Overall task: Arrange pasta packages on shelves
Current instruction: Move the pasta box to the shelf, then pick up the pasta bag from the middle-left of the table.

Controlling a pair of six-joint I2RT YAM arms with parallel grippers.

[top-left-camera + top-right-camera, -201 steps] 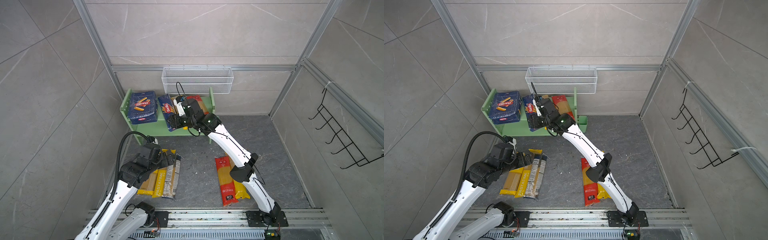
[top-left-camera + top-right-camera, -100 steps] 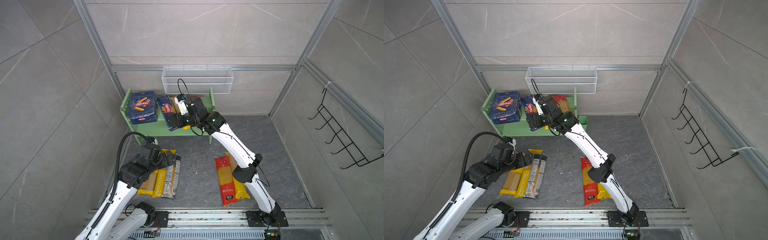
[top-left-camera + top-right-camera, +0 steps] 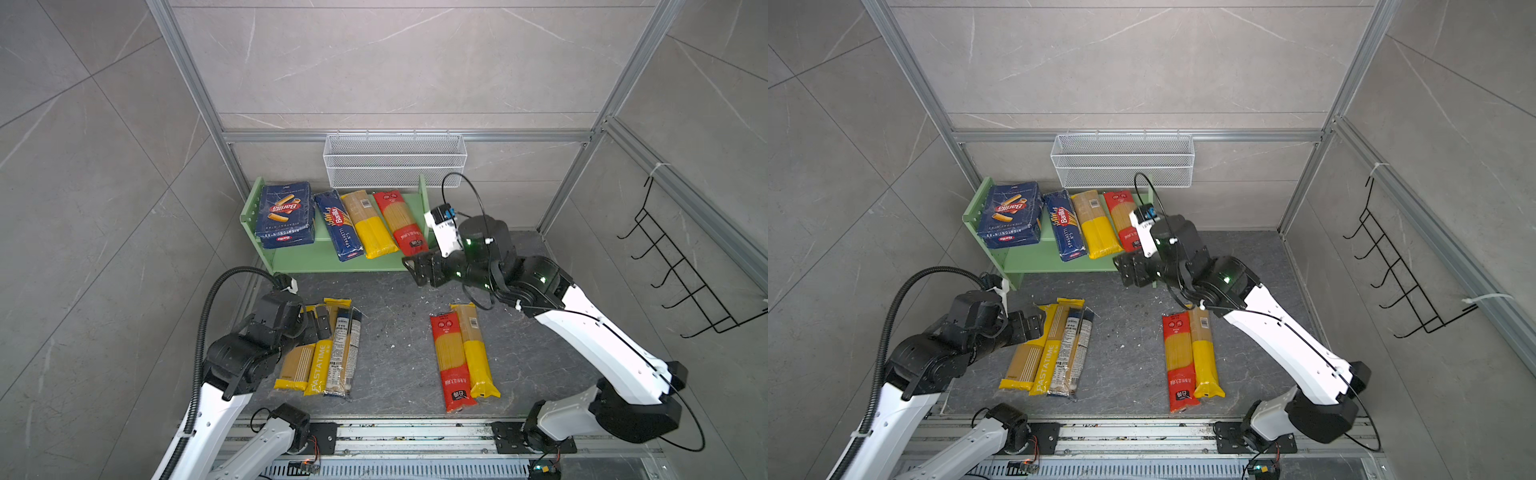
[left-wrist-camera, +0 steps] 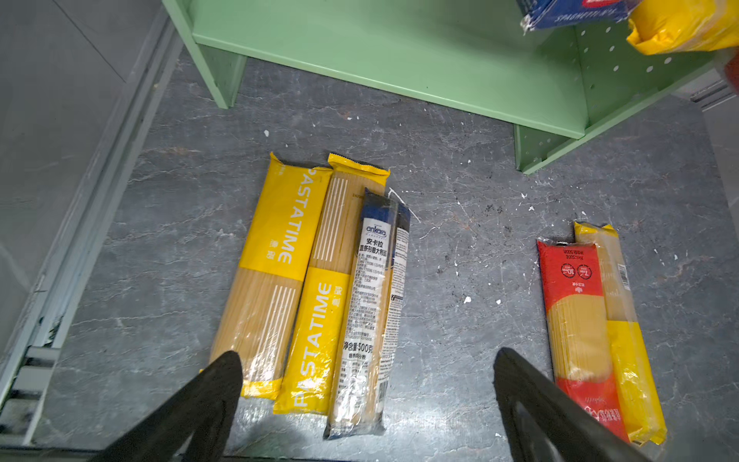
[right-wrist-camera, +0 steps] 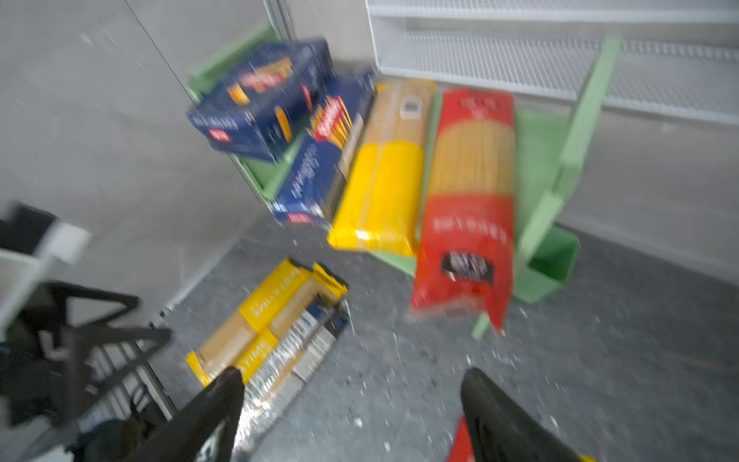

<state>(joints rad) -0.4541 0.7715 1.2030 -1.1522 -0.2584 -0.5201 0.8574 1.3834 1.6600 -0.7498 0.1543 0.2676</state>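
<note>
The pale green shelves (image 3: 332, 262) stand against the back wall. On the top board lie stacked Barilla boxes (image 3: 284, 210), a Barilla spaghetti pack (image 3: 338, 226), a yellow-ended bag (image 3: 370, 226) and a red bag (image 3: 401, 222). Three pasta packages (image 3: 328, 353) lie on the floor at the left and two (image 3: 461, 357) at the right. My left gripper (image 3: 320, 328) hovers open and empty over the far ends of the left three (image 4: 320, 288). My right gripper (image 3: 415, 268) hangs open and empty just in front of the shelves' right end, clear of the red bag (image 5: 468, 200).
A white wire mesh basket (image 3: 395, 160) hangs on the back wall above the shelves. A black hook rack (image 3: 681, 266) is on the right wall. A small green cup (image 5: 554, 260) sits at the shelves' right side. Metal rails (image 3: 374, 432) run along the front edge.
My right gripper has pulled back from over the top board toward the front right, its jaws spreading wider; the red bag stays on the board. The left arm has risen a little and shifted to the left.
</note>
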